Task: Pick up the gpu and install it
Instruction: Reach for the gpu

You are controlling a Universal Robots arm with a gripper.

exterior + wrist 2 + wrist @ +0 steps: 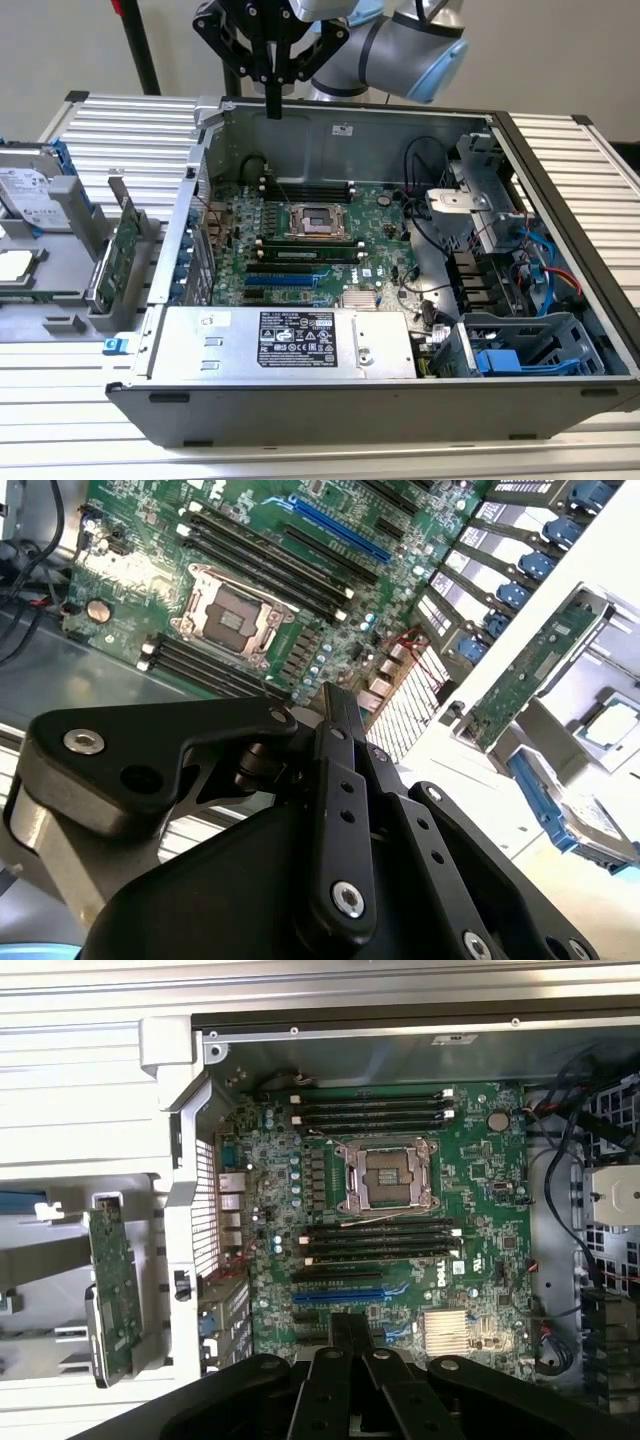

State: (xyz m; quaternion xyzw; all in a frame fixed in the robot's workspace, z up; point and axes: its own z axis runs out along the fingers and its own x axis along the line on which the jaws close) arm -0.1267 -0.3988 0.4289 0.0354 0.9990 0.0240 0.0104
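One open computer case [330, 415] lies on its side, motherboard [240, 235] exposed. Outside it, toward the exterior view's left, the gpu [124, 252] stands on edge in a grey rack [88, 222], untouched. Gripper [272, 108] hangs above the case's far wall, well apart from the card, fingers pressed together on nothing. Risk, as judged: an off-centre grasp on that thin edge could tilt the card and jam it against the rack posts.

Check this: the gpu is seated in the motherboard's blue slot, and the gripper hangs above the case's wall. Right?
No. The gpu stands in a grey rack outside the case, on the exterior view's left; the blue slot is bare. The gripper does hang above the case's wall.
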